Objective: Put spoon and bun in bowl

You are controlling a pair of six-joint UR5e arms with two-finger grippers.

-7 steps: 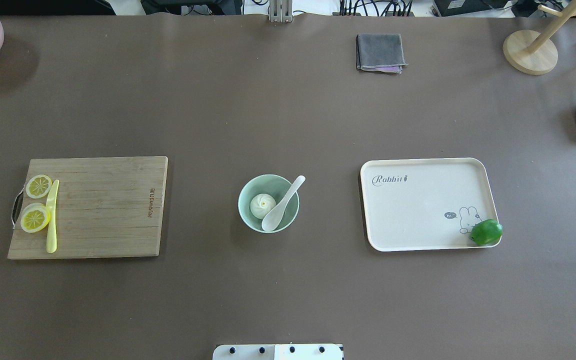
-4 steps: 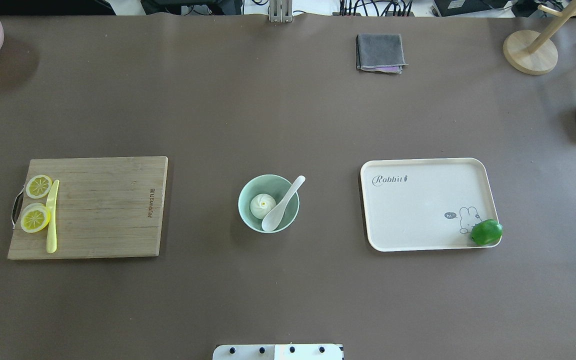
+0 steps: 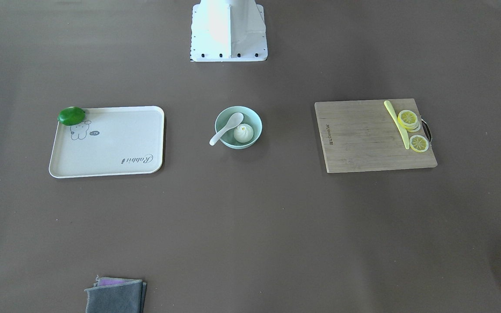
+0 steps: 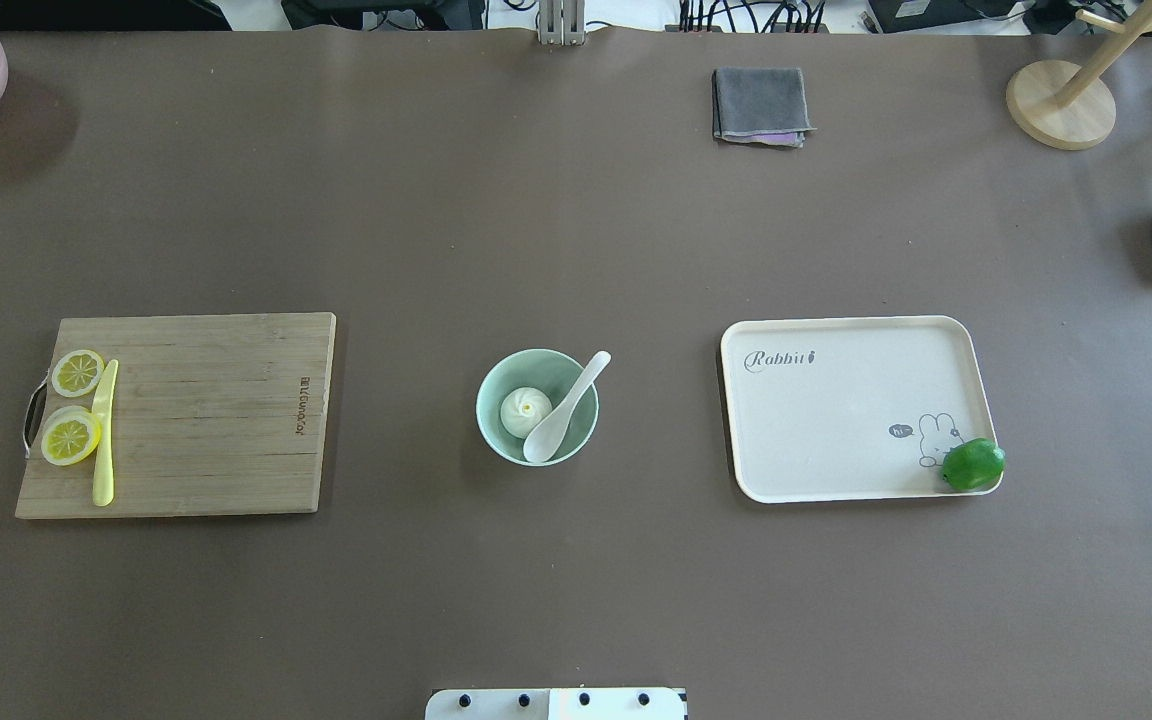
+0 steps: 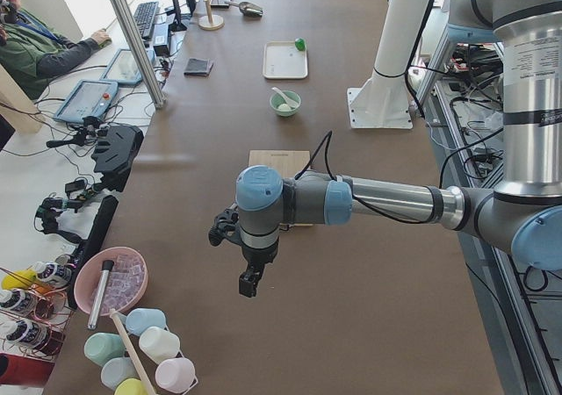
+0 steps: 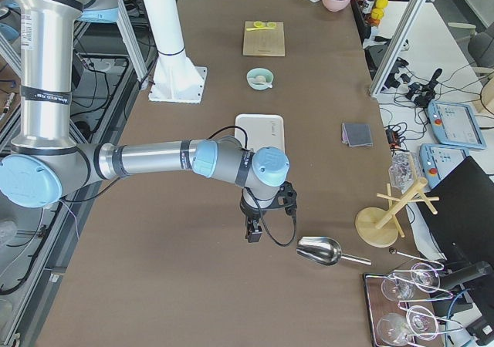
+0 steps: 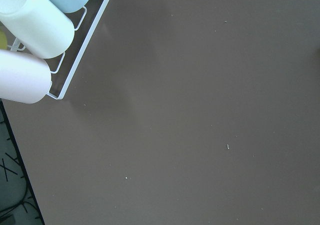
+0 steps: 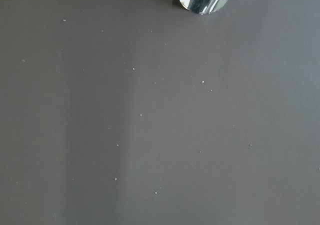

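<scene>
Showing the bun (image 4: 525, 410) lying inside the bowl (image 4: 484, 405) at mid-table, just beside the spoon (image 4: 564, 410), scoop resting down in the bowl, handle leaning over the rim on the right gripper's side.

Showing the left gripper (image 5: 250, 283) hanging fingers-down above bare table, near a rack of pastel cups (image 7: 35, 20) and well apart from the bowl, with the cutting board (image 5: 277, 160) lying between the two. Showing its claw spread wide open.

Showing the right gripper (image 6: 252, 233) hanging likewise at the opposite end, near the metal scoop (image 6: 318, 250), with the tray (image 4: 836, 320) and its lime (image 4: 973, 465) lying between claw and bowl. Again showing its claw spread wide open.
</scene>
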